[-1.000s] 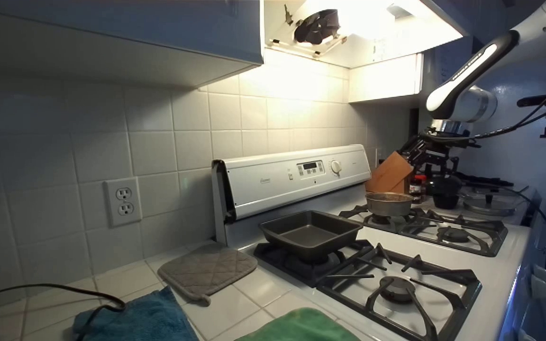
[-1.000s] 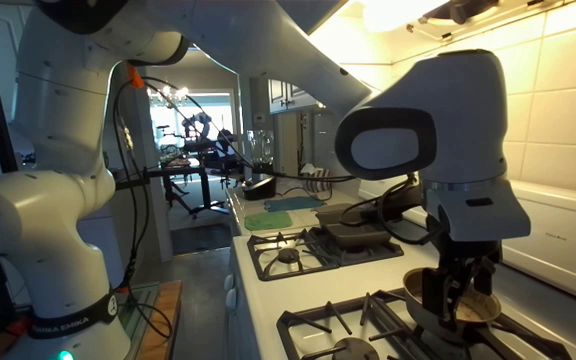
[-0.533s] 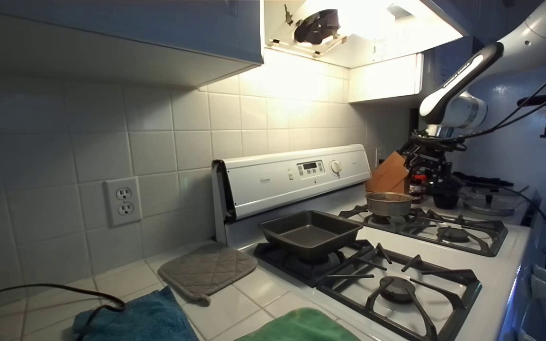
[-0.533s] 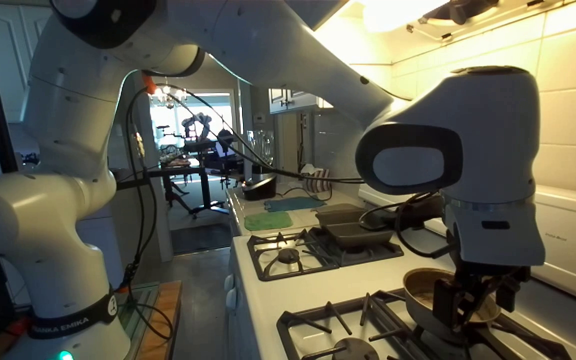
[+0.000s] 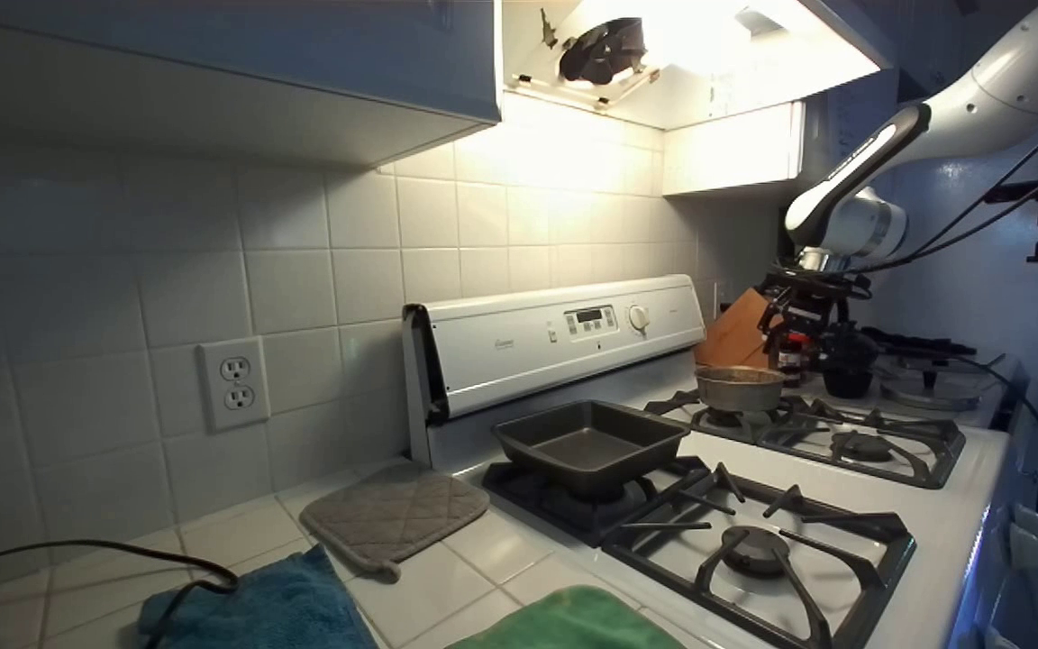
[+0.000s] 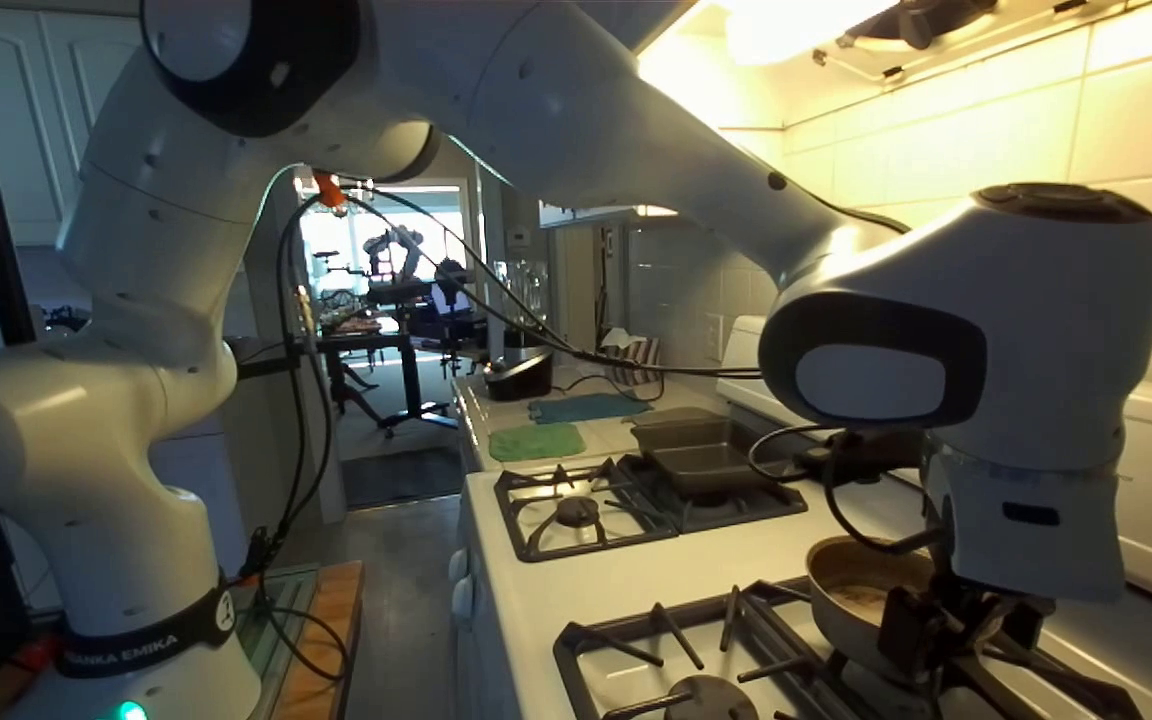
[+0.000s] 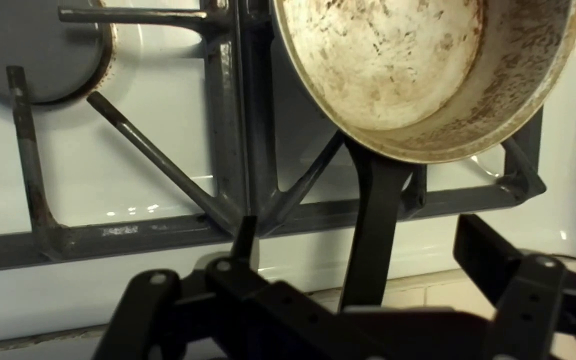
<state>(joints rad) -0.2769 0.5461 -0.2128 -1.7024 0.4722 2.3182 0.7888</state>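
A worn, stained saucepan rests on a rear burner grate, seen in both exterior views as well. Its dark flat handle runs down the wrist view, passing between the wide-spread fingers of my gripper. Neither finger appears to touch the handle; the left finger and the right one stand well apart from it. In an exterior view my gripper hangs low over the near side of the saucepan, hiding part of its rim. The handle's far end is hidden behind the gripper body.
A black square baking pan sits on another rear burner. Cast-iron grates cover the stovetop. Beyond the stove are a wooden knife block, jars and a glass lid. A grey pot holder, green cloth and blue cloth lie on the counter.
The arm has come down and shifted across, bringing my gripper from above the saucepan's bowl to the handle side. The jaws have stayed open; the saucepan and baking pan have not moved.
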